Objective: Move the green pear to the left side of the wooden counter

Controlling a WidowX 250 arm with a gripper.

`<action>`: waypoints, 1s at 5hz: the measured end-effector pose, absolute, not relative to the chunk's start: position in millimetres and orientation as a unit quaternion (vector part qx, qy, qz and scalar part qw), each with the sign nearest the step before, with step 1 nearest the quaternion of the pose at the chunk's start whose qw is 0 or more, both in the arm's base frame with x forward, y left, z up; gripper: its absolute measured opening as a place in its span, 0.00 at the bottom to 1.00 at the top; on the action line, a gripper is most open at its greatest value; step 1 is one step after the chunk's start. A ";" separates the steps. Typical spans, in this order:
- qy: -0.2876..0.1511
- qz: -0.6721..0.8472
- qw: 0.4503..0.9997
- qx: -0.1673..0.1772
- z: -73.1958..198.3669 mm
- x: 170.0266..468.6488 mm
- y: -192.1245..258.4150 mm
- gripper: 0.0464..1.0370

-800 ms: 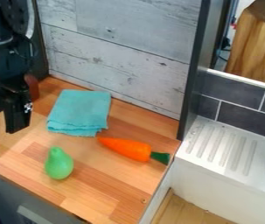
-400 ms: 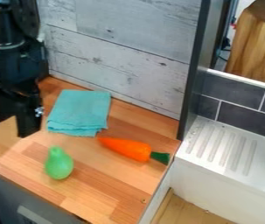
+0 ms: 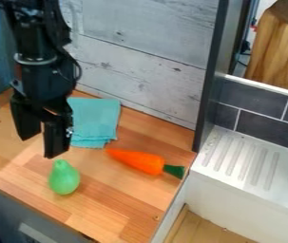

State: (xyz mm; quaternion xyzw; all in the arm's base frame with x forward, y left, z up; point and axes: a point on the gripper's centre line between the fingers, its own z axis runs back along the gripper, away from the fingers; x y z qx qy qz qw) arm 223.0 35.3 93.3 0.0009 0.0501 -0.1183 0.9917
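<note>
Near the green pear (image 3: 64, 178), the pincer (image 3: 40, 145)

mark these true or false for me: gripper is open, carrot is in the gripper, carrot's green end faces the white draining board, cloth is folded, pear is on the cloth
1. The gripper is open, with a gap between its fingers. True.
2. The carrot is held in the gripper. False: it lies on the wooden counter, and the gripper holds nothing.
3. The carrot's green end faces the white draining board. True.
4. The cloth is folded. True.
5. The green pear is on the cloth. False: it rests on the wooden counter, apart from the cloth.
</note>
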 end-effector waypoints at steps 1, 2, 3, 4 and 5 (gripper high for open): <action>0.078 -0.120 0.990 0.008 74.1 226.4 31.2 0.97; 0.111 -0.112 0.987 0.042 56.8 227.3 25.1 0.97; 0.133 -0.106 0.983 0.062 42.8 231.2 25.8 0.97; 0.145 -0.102 0.981 0.077 34.7 235.5 28.2 0.97; 0.144 -0.101 0.981 0.078 34.5 236.3 29.3 0.92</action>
